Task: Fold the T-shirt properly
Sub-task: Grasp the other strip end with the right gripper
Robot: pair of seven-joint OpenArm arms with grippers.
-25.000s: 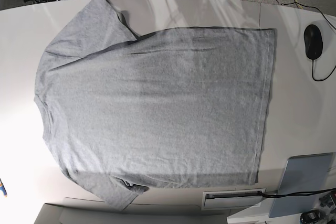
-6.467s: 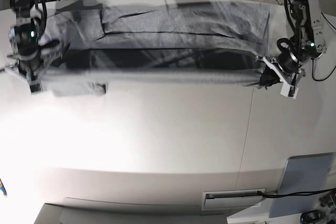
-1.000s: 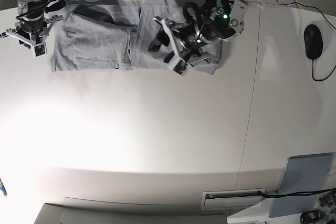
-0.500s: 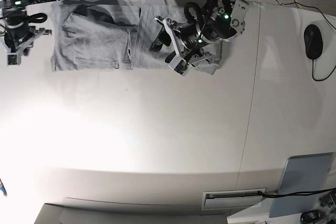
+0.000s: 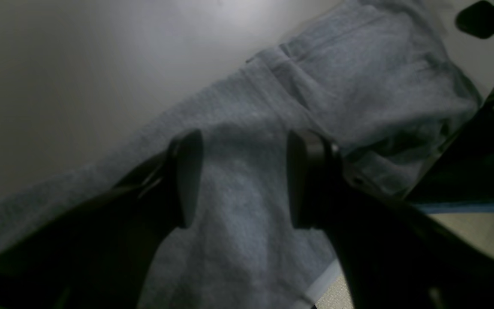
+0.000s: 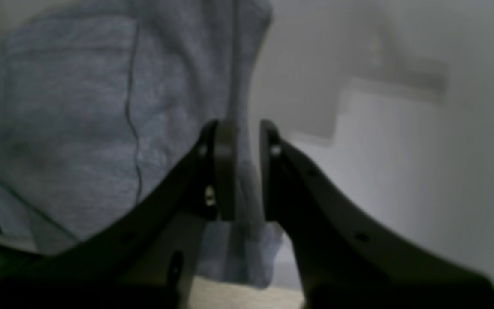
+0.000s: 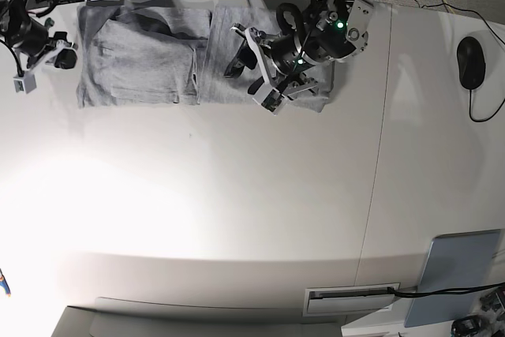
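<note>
From my station I see the T-shirt (image 7: 158,57) lying folded into a long grey band along the far edge of the desk (image 7: 237,211), its right part doubled over. My left hand (image 7: 252,76) hovers over that doubled part with its fingers (image 5: 185,176) partly open and nothing between them. My right hand (image 7: 39,57) sits off the shirt's other end, just beside it; its jaws stand only a narrow gap apart, and I see grey cloth behind that gap but no grip. A black mouse (image 7: 471,62) rests well apart.
</note>
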